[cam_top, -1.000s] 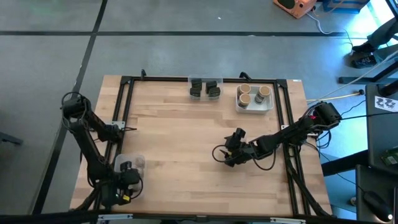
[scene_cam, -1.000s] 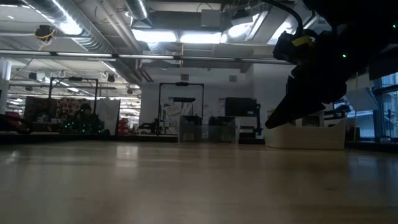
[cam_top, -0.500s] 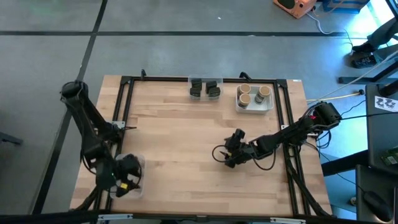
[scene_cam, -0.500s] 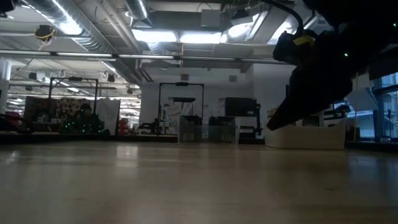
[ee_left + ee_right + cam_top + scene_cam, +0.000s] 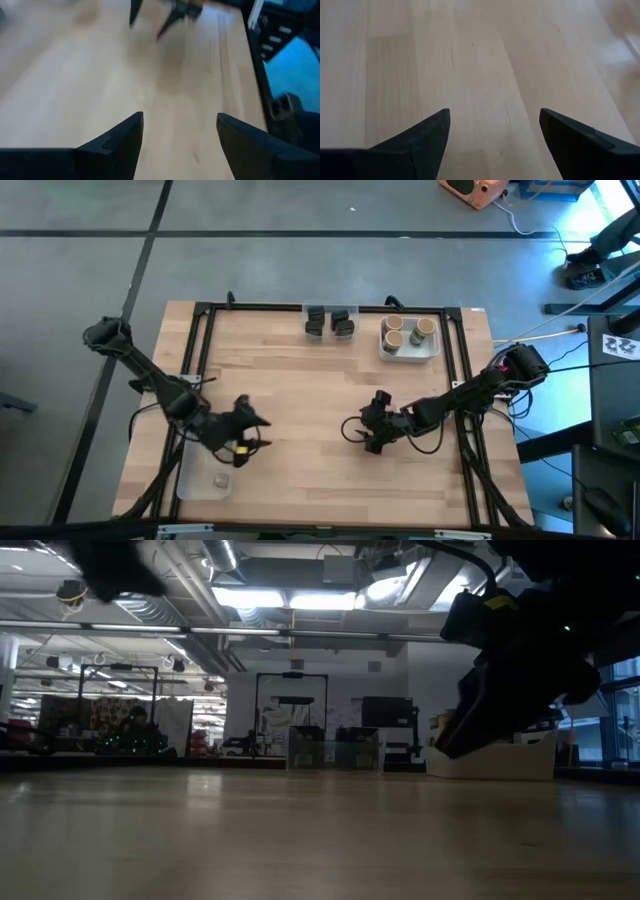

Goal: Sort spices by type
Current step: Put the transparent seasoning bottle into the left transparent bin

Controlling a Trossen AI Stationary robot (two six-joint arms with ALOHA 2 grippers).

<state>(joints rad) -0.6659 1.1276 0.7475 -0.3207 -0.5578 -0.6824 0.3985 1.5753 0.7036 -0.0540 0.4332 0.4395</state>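
Spices sit in 3 spots. 2 dark boxy jars point(image 5: 330, 322) stand side by side at the far edge of the table point(image 5: 300, 410), near its middle. Just to their right, 3 tan-topped jars point(image 5: 405, 333) stand in a white tray point(image 5: 432, 348) by the far right corner. 1 tiny greyish jar point(image 5: 221, 478) lies in a clear plastic tray point(image 5: 192, 480) at the near left corner, well apart from the rest.

Left arm reaches in from the left rail, bent at the elbow, w/ left gripper point(image 5: 255, 420) over bare wood left of centre, pointing right. Its fingers point(image 5: 117, 140) are spread wide w/ nothing between them; wrist view shows wood past them.

Right arm stretches low from the right rail toward centre, right gripper point(image 5: 372, 430) over bare wood right of centre. Its fingers point(image 5: 420, 140) are spread wide too, holding nothing. The 2 grippers face each other, apart, both well away from any jar.
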